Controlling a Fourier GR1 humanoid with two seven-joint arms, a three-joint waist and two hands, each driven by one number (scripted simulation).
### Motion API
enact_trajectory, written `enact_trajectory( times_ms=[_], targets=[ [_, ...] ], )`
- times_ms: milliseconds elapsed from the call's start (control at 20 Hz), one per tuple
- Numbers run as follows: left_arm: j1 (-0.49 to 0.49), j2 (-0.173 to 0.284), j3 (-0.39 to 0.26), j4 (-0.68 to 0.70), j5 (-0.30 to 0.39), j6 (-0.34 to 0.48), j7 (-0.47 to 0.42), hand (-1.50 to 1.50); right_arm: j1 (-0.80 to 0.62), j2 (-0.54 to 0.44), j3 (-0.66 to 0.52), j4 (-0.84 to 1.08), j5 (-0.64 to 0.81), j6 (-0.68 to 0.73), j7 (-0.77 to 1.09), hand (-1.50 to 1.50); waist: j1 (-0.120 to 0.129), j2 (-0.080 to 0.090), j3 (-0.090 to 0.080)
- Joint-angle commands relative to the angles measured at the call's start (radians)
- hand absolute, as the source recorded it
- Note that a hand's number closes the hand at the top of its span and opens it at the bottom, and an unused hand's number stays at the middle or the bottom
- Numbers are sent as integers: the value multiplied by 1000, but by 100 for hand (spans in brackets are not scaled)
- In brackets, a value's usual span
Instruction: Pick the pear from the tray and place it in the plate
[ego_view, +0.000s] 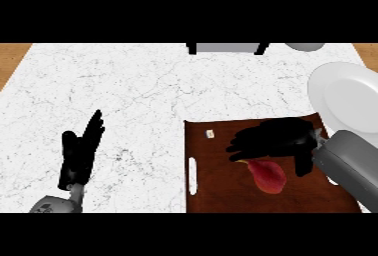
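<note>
The red, tapered pear lies on the dark brown rectangular tray at the near right. The black right hand sits over its far end, fingers still extended and open, not yet around it. The large white round plate waits just beyond the tray's far right corner. The left hand rests at the near left, fingers straight.

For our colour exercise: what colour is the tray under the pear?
Dark reddish-brown tray, seen in the head view.

One head view looks steeply down on the white counter, forearms entering from below.
</note>
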Motion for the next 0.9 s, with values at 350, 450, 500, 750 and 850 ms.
enact_trajectory(
  times_ms=[350,450,500,750,850],
  targets=[
    [23,-39,27,2,-36,-23,-16,0,40,99,-14,34,91,91,-25,-150,-3,-1,0],
    [92,-19,21,-80,-35,-29,14,0,28,91,-20,40,107,102,-38,-150,1,-2,0],
    [-38,-32,65,65,-15,-63,-8,0,59,70,-8,66,127,47,-82,-150,-8,1,0],
    [48,-30,50,-57,-47,-48,20,0,42,106,-22,139,184,-59,-189,150,2,0,1],
    [20,-63,30,-25,-82,-25,27,0,53,97,-55,97,156,-32,-193,150,-4,0,0]
  ],
)
